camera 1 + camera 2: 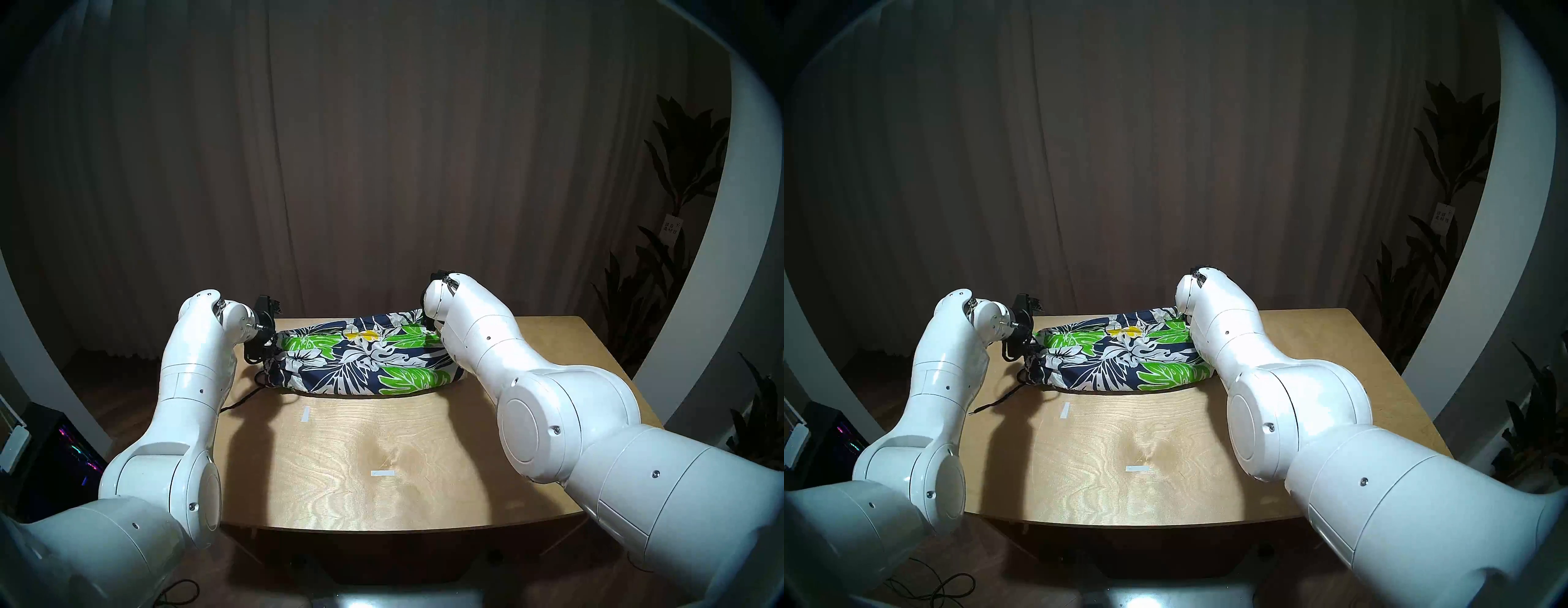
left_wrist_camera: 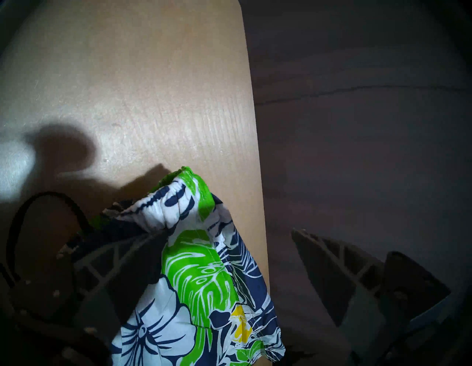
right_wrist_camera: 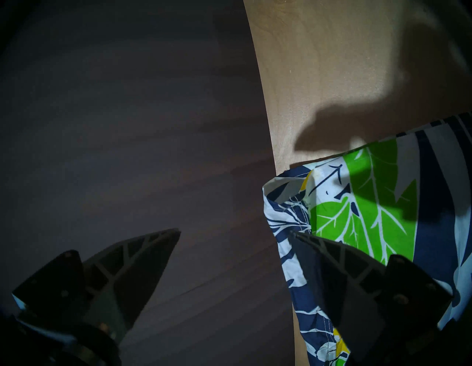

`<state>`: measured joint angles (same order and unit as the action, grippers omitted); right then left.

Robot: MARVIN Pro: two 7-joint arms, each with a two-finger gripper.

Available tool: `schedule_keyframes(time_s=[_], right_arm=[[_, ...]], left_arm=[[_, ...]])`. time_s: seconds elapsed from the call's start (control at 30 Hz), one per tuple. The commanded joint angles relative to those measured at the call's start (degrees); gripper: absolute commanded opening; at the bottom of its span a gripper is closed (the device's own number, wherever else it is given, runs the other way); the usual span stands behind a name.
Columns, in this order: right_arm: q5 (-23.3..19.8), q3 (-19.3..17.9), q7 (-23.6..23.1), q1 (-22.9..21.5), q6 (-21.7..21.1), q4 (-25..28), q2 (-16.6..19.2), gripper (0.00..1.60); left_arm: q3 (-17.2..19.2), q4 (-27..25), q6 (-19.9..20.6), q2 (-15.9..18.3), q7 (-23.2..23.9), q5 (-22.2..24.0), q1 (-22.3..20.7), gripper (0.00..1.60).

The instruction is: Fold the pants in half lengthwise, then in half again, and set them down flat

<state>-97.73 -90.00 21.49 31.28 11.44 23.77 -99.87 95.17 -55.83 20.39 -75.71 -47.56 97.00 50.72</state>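
Observation:
The pants [image 1: 365,356] are navy shorts with white, green and yellow flowers, lying folded in a long band across the far part of the wooden table [image 1: 382,450]. My left gripper [image 2: 227,232] stands open at their waist end. The gathered waistband [image 2: 173,204] lies between its spread fingers, and one finger [image 2: 107,258] is against the cloth. A black drawstring [image 1: 250,395] trails off to the left. My right gripper [image 3: 235,231] is open at the other end, at the table's far edge. One finger [image 3: 339,268] is over the hem [image 3: 288,204] and the other is over the floor. In the head views my right forearm hides it.
Two white tape marks [image 1: 306,414] [image 1: 382,473] are stuck on the table nearer to me. The pants lie close to the far edge [image 2: 252,127], with dark floor beyond. Dark plants [image 1: 679,212] stand at the right, and a lit computer case [image 1: 63,450] sits on the floor at the left.

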Motion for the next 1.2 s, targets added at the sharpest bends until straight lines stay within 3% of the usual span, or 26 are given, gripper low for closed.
schedule_keyframes(time_s=[0.0,0.33,0.7,1.17], right_arm=[[0.0,0.1,-0.9,-3.7,-0.4,0.3,-0.4,1.47],[-0.1,-0.3,-1.8,-5.2,-1.2,-1.2,-0.6,1.59],[-0.3,-0.9,-3.1,-5.8,-2.4,-3.0,-0.3,1.6],[-0.9,-1.9,-5.0,-6.0,-3.8,-5.1,-0.1,1.6]], left_arm=[[-0.2,-1.1,-0.1,0.1,1.0,-0.2,-3.5,1.6],[-1.9,0.0,-0.6,0.1,0.3,-1.9,-3.3,1.6],[-3.5,-1.6,-0.7,-0.2,0.7,-2.9,-3.3,1.6],[-5.6,-3.2,-0.5,-0.2,-1.5,-4.1,1.0,1.6]])
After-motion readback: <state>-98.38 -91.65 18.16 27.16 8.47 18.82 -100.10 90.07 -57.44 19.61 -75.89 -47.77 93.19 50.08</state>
